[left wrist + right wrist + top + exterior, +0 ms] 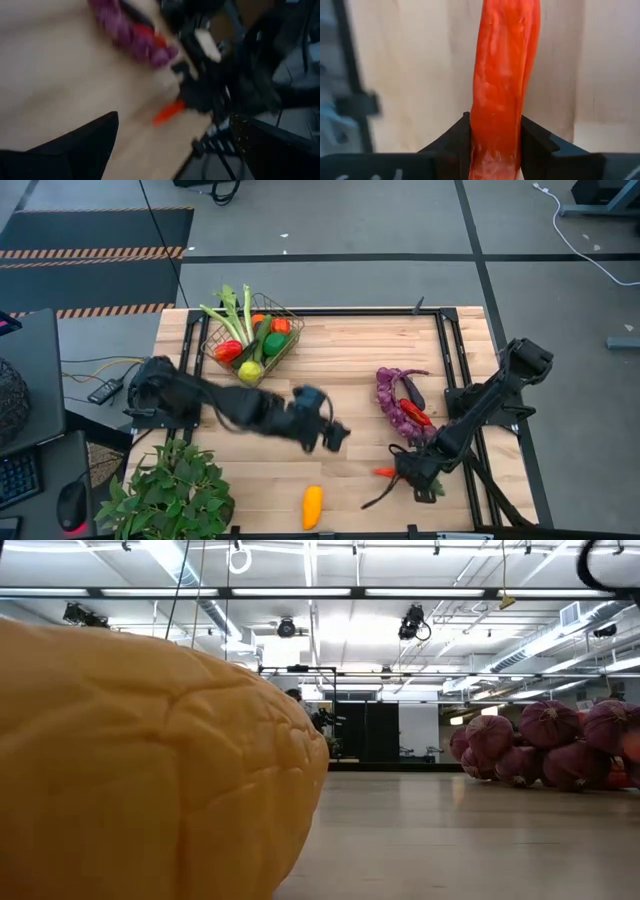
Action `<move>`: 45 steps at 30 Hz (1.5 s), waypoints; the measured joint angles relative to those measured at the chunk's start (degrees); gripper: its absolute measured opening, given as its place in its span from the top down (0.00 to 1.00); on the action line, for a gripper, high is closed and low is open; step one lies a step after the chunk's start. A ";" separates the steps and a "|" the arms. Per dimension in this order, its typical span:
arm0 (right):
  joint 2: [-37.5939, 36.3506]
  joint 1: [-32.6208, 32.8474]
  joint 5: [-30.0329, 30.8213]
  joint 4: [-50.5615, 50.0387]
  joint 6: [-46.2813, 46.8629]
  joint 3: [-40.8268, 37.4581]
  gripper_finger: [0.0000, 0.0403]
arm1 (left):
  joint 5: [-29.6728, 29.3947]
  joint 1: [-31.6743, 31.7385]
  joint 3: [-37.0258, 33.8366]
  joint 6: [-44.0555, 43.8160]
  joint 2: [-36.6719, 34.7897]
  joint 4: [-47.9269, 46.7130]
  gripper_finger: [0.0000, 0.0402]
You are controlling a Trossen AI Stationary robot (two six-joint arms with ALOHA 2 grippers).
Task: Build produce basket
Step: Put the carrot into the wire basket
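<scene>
The wire basket (250,340) stands at the far left of the table and holds celery plus red, green, orange and yellow pieces. Purple onions (392,398), a red pepper (415,416) and a dark eggplant (411,389) lie right of centre. An orange-red carrot (385,472) lies near the front right, with my right gripper (402,476) shut on it. A yellow piece (312,507) lies at the front edge and fills the left of the low view (150,760). My left gripper (336,436) hovers open over the table's middle, nothing between its fingers (75,145). My right gripper pinches the carrot's two long sides (495,135) between its two fingers (457,137), close to the carrot's right-hand end. The fingers come steeply from above and lie across the carrot. The rest of the carrot reaches out beyond the fingers and seems to lie along the wooden top.
A leafy green plant (170,495) stands at the front left corner. A black frame rail (455,370) runs along the table's right side beside my right arm. Bare wood (340,360) lies between the basket and the onions.
</scene>
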 joint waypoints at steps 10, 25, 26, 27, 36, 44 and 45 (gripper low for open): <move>-2.20 -10.31 6.48 1.42 6.87 6.75 0.68 | -0.07 11.02 0.01 21.55 -10.49 1.32 0.04; -2.15 -36.65 7.00 11.64 1.27 17.86 0.68 | -1.80 15.30 0.05 29.27 -23.73 -14.96 0.04; -2.15 -37.84 6.75 12.79 0.95 18.52 0.68 | -1.99 15.54 0.07 29.08 -23.90 -14.99 0.04; -2.15 -39.02 6.62 14.36 0.72 19.03 0.68 | -1.96 15.62 0.01 29.09 -24.16 -15.24 0.04; -2.13 -50.56 0.14 24.21 -3.40 19.35 0.68 | -3.60 19.95 0.02 24.09 -24.24 -22.03 0.04; -2.11 -57.23 -9.64 40.07 -7.19 19.33 0.68 | -3.71 27.58 0.02 20.97 -24.06 -15.33 0.04; -2.11 -57.76 -10.95 42.04 -7.07 19.33 0.68 | -3.73 28.55 0.08 20.10 -23.57 -13.87 0.04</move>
